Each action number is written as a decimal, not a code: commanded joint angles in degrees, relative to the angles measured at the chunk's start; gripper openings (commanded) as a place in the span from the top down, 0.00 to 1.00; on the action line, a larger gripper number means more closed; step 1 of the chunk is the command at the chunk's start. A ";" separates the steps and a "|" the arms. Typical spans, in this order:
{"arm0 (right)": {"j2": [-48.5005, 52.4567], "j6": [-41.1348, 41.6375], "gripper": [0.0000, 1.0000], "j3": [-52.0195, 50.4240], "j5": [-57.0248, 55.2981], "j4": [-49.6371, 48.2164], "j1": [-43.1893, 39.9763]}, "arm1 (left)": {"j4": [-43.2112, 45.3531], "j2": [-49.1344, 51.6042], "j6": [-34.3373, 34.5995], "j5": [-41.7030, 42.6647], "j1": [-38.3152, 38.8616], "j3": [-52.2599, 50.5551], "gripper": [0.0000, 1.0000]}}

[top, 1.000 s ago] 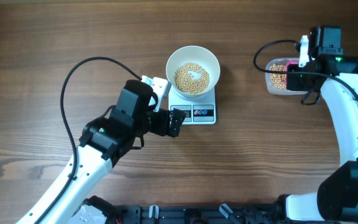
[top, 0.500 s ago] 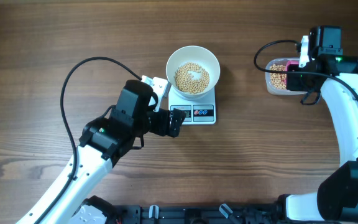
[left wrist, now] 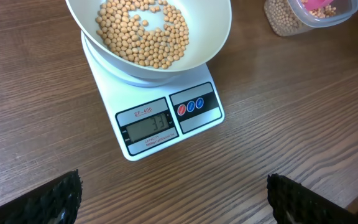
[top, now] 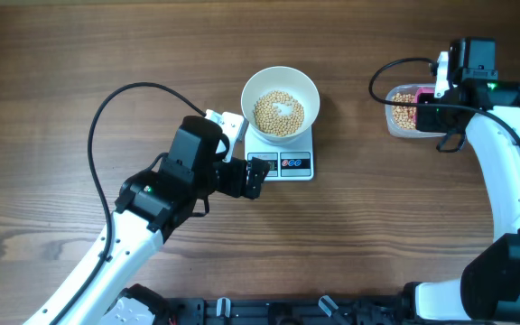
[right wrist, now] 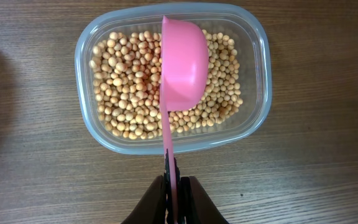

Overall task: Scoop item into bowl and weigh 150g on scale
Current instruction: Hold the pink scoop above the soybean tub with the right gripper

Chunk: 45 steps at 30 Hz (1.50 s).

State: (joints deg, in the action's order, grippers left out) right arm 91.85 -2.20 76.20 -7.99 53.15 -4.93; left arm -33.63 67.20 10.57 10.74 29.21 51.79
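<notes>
- Right wrist view: the right gripper (right wrist: 173, 190), at the bottom centre, is clamped on the thin handle of a pink scoop (right wrist: 182, 68).
- The handle runs straight up the frame. The scoop's cup sits over the soybeans (right wrist: 126, 93) in a clear plastic tub (right wrist: 255, 118) directly ahead of the fingers.
- The tub's long axis lies left to right, crosswise to the handle.
- Overhead view: the white bowl (top: 281, 101) stands on the scale (top: 298, 165) at centre, well to the left of the tub, so a loaded scoop would have to travel leftward. The right arm is the one at the tub.
- Left wrist view: the left gripper (left wrist: 173, 199) hangs wide open and empty, near the scale's front edge.
- The scale is marked "SF-400". Its display (left wrist: 149, 124) appears to read 33, so the weighing is judged well short of target.
</notes>
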 commanded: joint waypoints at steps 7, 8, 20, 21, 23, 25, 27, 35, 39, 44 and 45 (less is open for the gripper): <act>-1.40 0.87 0.96 1.49 -1.01 0.76 -0.02 | 0.00 0.09 -1.11 -0.33 0.24 -0.07 0.00; -1.40 0.87 0.96 1.49 -1.01 0.76 -0.02 | 0.00 0.09 -1.11 -0.33 0.24 -0.07 0.00; -4.94 -0.79 0.96 1.49 -1.01 0.48 -0.02 | 0.00 0.09 -1.11 -0.33 0.24 -0.07 0.00; -5.31 -1.60 0.96 1.49 -1.05 0.52 -0.02 | 0.00 0.09 -1.11 -0.33 0.24 -0.07 0.00; -5.90 -3.13 0.96 1.49 -1.07 0.57 -0.02 | 0.00 0.09 -1.11 -0.33 0.24 -0.07 0.00; -5.95 -3.76 0.96 1.49 -1.27 0.48 -0.02 | 0.00 0.09 -1.11 -0.33 0.24 -0.07 0.00; -5.92 -3.82 0.96 1.46 -1.51 0.31 -0.02 | 0.02 0.09 -1.11 -0.33 0.24 -0.07 0.00; -5.92 -3.82 0.96 0.66 -8.17 -0.42 -0.02 | 0.00 0.09 -1.11 -0.33 0.24 -0.07 0.00; -5.27 -3.85 0.96 -0.15 -8.09 -0.79 -0.02 | 0.02 0.09 -1.11 -0.33 0.24 -0.07 0.00; -3.04 -3.82 0.96 -0.15 -8.09 -0.85 -0.02 | 0.00 0.09 -1.14 -0.33 0.24 -0.07 0.00; -2.51 -3.82 0.96 -0.15 -8.09 -0.81 -0.02 | 0.00 0.09 -1.11 -0.33 0.26 -0.07 0.00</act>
State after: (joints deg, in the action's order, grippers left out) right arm 87.20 -5.50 76.27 -14.68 52.64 -4.93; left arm -33.63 67.20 10.57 10.74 29.21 51.79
